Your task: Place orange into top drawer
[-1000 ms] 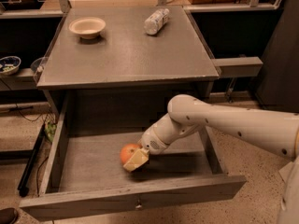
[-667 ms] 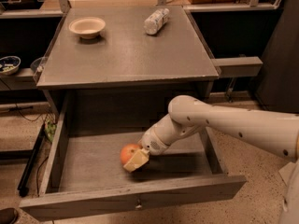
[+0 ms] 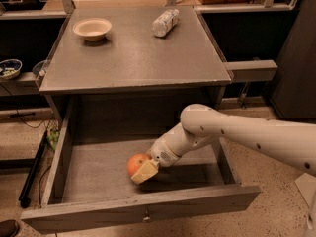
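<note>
top drawer (image 3: 98, 177): matt wood | orange (image 3: 135, 162): smooth, shiny | claw (image 3: 141, 169) at orange: matt plastic

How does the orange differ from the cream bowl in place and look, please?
The orange lies inside the open top drawer; the bowl stands on the tabletop. The orange is a round orange-red ball; the bowl is cream, wider and hollow. The gripper is against the orange, down in the drawer; nothing touches the bowl. Both are round in outline.
</note>
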`<action>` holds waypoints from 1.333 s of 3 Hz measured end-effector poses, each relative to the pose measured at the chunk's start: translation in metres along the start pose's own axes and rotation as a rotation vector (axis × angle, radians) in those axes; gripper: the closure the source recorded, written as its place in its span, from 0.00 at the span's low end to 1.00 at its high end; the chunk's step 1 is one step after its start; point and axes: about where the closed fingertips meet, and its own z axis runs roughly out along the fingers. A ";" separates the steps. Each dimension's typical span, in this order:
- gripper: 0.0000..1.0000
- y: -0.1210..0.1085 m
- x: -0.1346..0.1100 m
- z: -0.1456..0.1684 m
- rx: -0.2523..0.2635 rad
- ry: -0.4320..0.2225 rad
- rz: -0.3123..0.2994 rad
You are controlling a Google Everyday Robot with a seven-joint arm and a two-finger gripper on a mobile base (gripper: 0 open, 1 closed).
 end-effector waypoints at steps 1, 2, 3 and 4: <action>1.00 0.000 0.004 -0.004 0.014 -0.050 0.011; 1.00 0.000 0.004 -0.004 0.007 -0.056 0.011; 1.00 -0.001 0.002 -0.006 -0.020 -0.082 0.012; 1.00 -0.008 -0.025 -0.026 -0.009 -0.129 -0.032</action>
